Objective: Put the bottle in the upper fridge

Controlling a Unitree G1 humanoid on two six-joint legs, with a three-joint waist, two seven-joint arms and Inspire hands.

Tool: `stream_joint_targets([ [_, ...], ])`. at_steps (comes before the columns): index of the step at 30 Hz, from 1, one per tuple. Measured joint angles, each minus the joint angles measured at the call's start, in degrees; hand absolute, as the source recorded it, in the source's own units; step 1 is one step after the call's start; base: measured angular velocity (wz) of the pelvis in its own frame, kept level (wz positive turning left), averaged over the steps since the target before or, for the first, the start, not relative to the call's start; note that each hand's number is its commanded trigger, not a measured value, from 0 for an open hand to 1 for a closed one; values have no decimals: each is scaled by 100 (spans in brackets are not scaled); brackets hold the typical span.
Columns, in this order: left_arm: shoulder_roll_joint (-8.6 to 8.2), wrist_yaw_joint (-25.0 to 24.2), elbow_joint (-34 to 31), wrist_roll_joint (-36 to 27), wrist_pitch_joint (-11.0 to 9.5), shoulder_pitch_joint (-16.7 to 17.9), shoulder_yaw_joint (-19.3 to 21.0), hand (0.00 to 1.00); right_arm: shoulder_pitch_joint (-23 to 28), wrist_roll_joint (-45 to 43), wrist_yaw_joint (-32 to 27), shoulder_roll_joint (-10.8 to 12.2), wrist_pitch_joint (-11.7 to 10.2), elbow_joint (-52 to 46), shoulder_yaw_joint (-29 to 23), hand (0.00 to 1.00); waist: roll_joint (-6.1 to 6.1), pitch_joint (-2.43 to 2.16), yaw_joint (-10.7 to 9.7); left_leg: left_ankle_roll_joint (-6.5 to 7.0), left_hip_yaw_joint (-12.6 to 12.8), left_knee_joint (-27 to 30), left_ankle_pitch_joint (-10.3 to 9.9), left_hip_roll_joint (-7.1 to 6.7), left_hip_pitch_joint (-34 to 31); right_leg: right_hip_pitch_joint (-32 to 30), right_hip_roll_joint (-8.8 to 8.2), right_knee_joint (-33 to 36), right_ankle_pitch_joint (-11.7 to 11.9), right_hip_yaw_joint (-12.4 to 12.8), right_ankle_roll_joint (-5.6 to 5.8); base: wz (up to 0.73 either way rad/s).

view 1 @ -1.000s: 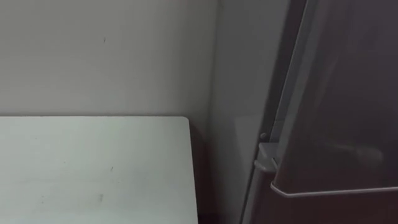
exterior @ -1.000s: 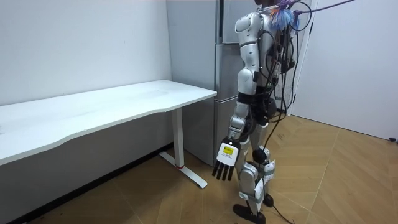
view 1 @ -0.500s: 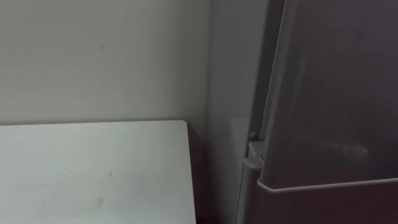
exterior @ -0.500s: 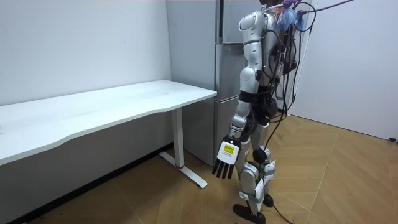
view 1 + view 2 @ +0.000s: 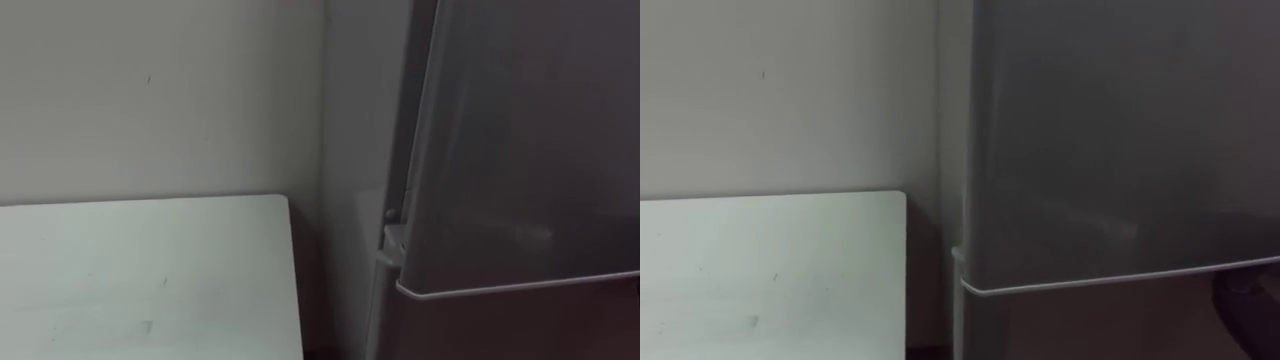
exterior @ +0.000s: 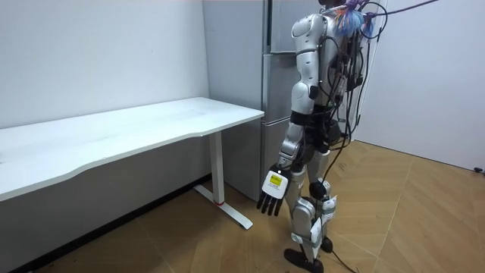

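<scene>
Fingers of the left hand (image 6: 274,189) hang loose and straight toward the floor (image 6: 189,246) while the robot stands facing the grey fridge (image 5: 520,150), beside the white table (image 5: 140,270).

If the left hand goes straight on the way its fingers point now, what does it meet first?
Probably the wooden floor: the left hand hangs open at the robot's side, fingers pointing down, with nothing visible below it.
</scene>
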Motion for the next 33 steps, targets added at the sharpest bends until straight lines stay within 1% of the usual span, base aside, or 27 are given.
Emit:
stream_joint_targets([
  [1,15,-37,36,14,-6,-8,-45,0,0,-26,37,19,0,-10,60,0,0,0,8,-12,1,10,-3,19,-8,-17,1,-4,22,0,-21,-18],
  [5,39,-145,163,22,-5,-17,-155,0,0,-263,197,234,0,-38,152,0,13,-6,26,-54,-19,30,4,62,-11,-24,42,-7,45,-3,-59,-7],
  [8,39,-202,223,23,13,-53,-241,0,0,-401,206,238,0,-39,277,0,40,-10,29,-79,-21,105,-9,96,-58,-38,70,-7,65,-1,-93,0],
  [13,42,-229,368,30,8,-160,-245,0,0,-586,301,239,3,-39,489,0,60,-13,52,-142,-12,115,30,133,-84,-87,115,-6,105,5,-160,-7],
  [17,33,-261,425,29,5,-204,-246,0,1,-758,427,238,10,-45,591,0,74,-18,69,-174,-11,178,52,135,-170,-165,129,-14,106,-21,-224,-7],
  [21,37,-314,424,27,0,-248,-247,0,1,-932,426,243,16,-46,722,0,85,-23,69,-202,-11,181,82,137,-195,-185,153,-43,128,-17,-262,-3],
  [23,45,-320,423,30,-28,-271,-272,0,10,-1066,426,243,18,-47,781,0,87,-25,68,-222,-10,184,99,151,-222,-189,175,-104,158,-16,-291,0],
  [26,61,-323,423,31,-76,-270,-355,0,43,-1103,426,243,20,-96,847,0,89,-26,68,-240,-9,207,119,161,-226,-194,188,-114,164,-12,-303,0],
  [30,84,-355,406,37,-102,-293,-354,0,94,-1103,426,243,20,-183,912,0,88,-26,66,-255,12,239,145,180,-268,-199,202,-201,186,-28,-336,0],
  [33,94,-366,405,80,-166,-301,-355,0,95,-1103,426,241,20,-189,950,0,85,-25,65,-262,14,266,149,195,-278,-197,213,-205,192,-28,-347,0],
])
